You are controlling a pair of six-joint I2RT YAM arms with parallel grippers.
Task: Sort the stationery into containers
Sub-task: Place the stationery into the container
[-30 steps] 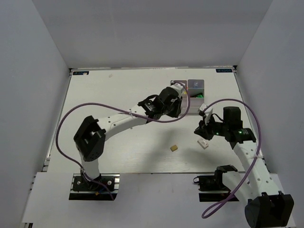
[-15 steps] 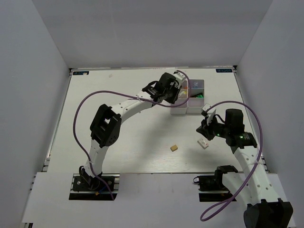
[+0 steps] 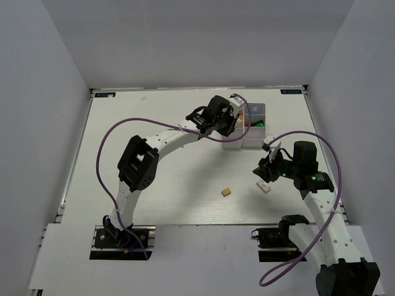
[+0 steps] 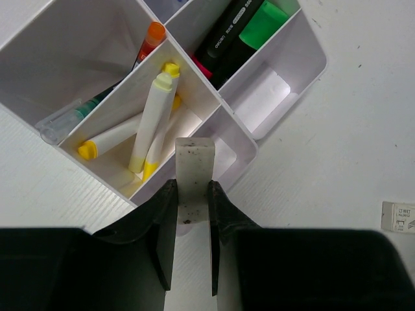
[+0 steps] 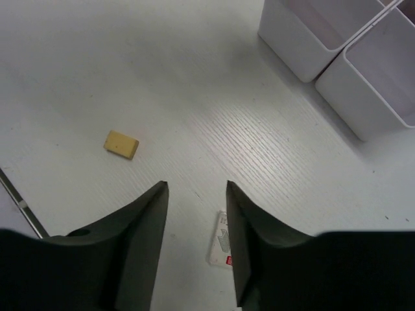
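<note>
Left gripper (image 4: 192, 189) clamped on a white eraser (image 4: 194, 155), poised over the near rim of the white box (image 4: 314, 58); we would carry it clear of the wall before releasing; which compartment takes erasers we cannot tell. Contents: yellow-tipped sticks (image 4: 152, 113) nearest; orange-tipped pen (image 4: 150, 35) left; black markers (image 4: 227, 29) right. Right gripper (image 5: 196, 188), jaws apart and empty, hovers above a labelled eraser (image 5: 222, 249); tan eraser (image 5: 121, 144) lies well apart.

**Item counts, sorting scene**

One white box (image 4: 266, 97) with six compartments. In it are two black markers (image 4: 227, 32), at least two yellow-tipped pale sticks (image 4: 152, 113) and one orange-tipped pen (image 4: 150, 35). Outside it are one tan eraser (image 5: 121, 144), one white eraser (image 5: 222, 245), and one pale eraser (image 4: 194, 172) at lower centre.
</note>
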